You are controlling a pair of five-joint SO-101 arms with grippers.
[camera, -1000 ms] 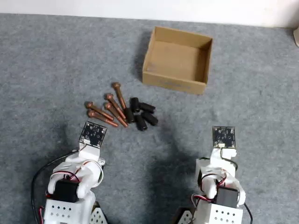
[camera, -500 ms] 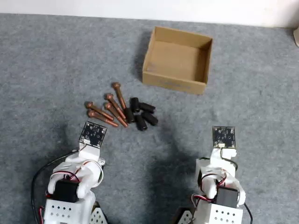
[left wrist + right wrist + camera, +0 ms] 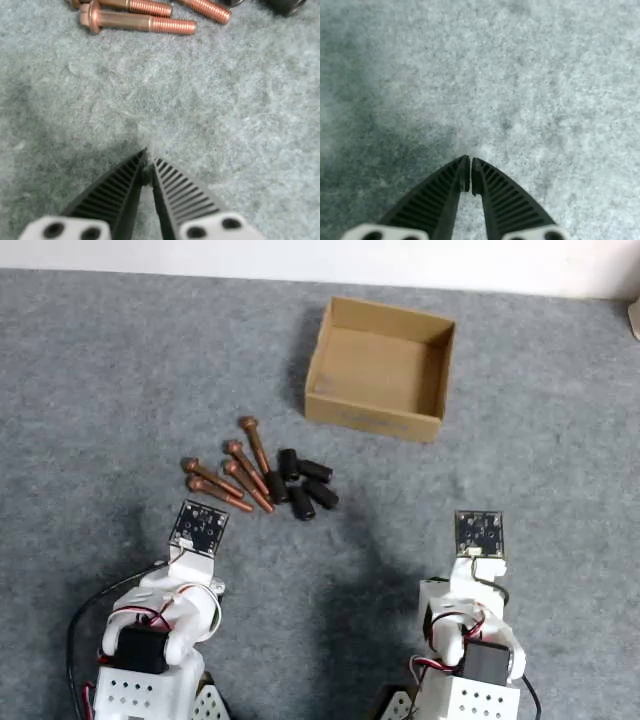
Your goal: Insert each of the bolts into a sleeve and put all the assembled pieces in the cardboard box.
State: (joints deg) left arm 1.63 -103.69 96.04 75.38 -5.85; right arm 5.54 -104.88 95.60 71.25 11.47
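- Five copper-coloured metal bolts (image 3: 247, 486) lie fanned on the grey felt tabletop (image 3: 100, 390), just beside a cluster of black cylindrical sleeves (image 3: 321, 493) whose number is hard to count.
- The brown cardboard box (image 3: 380, 368) stands farther back, apart.
- Left arm's fingers (image 3: 120, 187): closed, empty, near the bolts.
- Right arm's fingers (image 3: 445, 192): closed, empty, over bare felt.

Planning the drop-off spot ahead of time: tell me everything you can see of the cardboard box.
The cardboard box is plain brown and roughly square, with four low upright walls and an open top; no flaps or lid show. Its inside is empty, with the bare floor visible. It sits flat and upright on the grey mat at the far side, turned slightly askew. It lies beyond and to the right of the bolts and sleeves, clear of them. Only the mat touches it.
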